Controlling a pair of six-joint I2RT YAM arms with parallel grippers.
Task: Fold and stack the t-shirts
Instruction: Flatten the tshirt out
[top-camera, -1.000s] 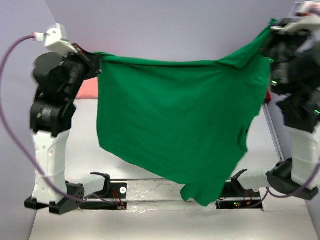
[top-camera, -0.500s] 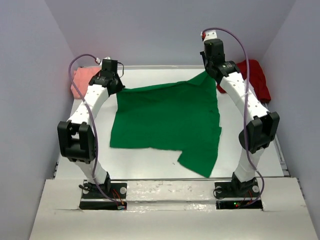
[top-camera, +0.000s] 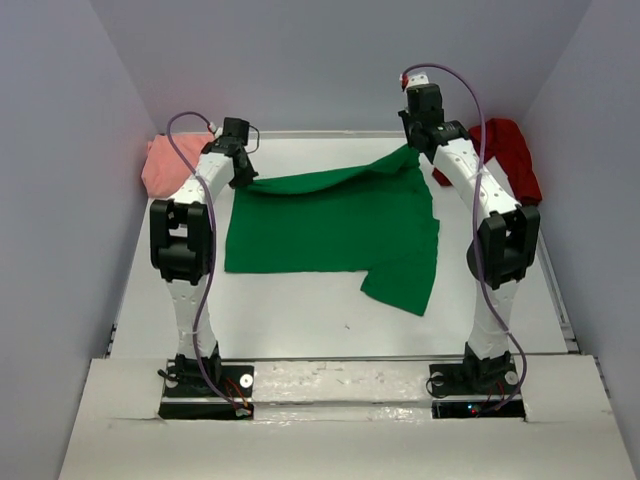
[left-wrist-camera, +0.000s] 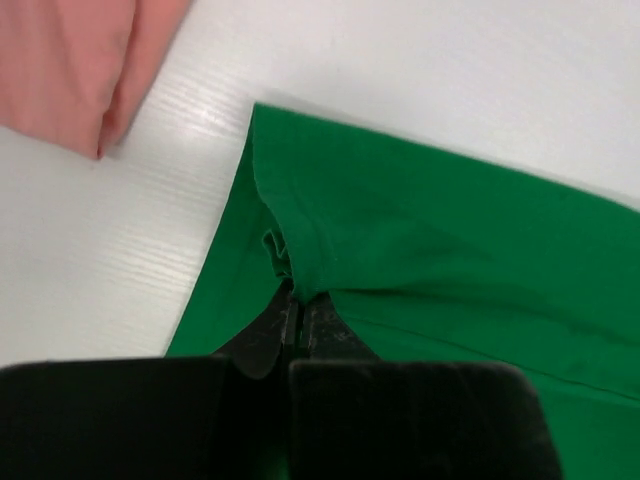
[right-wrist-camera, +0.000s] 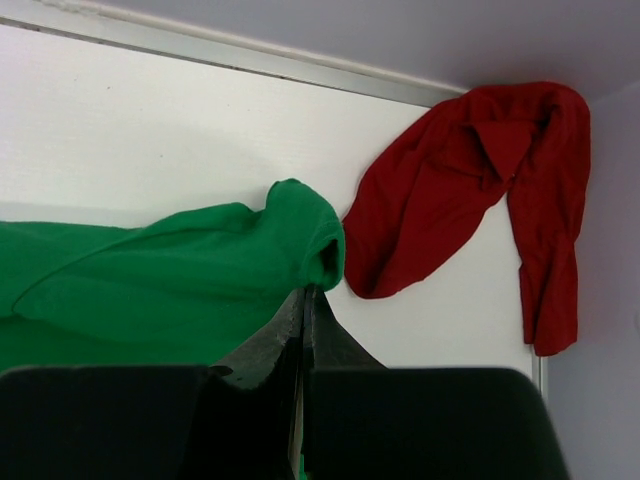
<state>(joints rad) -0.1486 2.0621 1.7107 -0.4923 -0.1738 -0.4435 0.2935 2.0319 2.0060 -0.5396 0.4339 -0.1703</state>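
Green t-shirt (top-camera: 330, 225) spread (corners pinched)

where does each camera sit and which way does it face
Top external: above and behind the robot, looking down on the table and green t-shirt; left arm and right arm show whole.
Left wrist: on the left arm, looking down at the left gripper shut on the shirt's edge, pink t-shirt beside; no more of the arm shows.
Right wrist: on the right arm, facing the back wall and red t-shirt; the right gripper, shut on green cloth, shows.
Shared: all three see the green t-shirt.
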